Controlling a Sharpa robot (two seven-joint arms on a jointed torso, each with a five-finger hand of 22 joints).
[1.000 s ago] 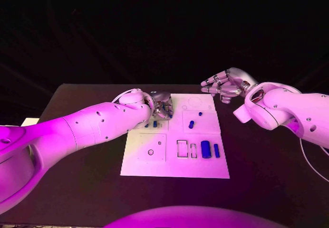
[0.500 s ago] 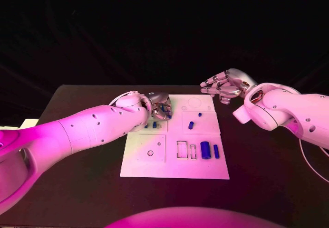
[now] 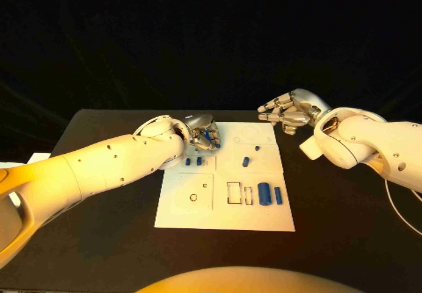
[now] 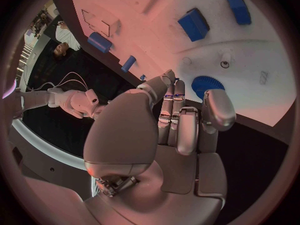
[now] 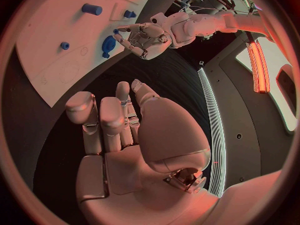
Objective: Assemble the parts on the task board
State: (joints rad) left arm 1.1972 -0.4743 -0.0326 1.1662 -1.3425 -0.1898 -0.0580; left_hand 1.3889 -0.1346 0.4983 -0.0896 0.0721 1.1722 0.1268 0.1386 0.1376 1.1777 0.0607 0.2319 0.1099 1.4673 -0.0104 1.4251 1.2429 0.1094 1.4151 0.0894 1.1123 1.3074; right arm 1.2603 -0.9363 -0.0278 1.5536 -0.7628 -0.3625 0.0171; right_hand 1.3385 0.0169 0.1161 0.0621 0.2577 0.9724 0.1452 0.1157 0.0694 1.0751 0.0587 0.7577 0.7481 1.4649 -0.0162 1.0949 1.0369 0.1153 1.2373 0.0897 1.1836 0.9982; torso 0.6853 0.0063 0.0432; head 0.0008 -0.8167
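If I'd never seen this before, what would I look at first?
Probably the two shiny silver hands. The left hand hovers over the far left corner of the white task board, by a round blue toothed part. The right hand hangs over the black table, just off the board's far right corner, holding nothing, while small blue parts dot the board.
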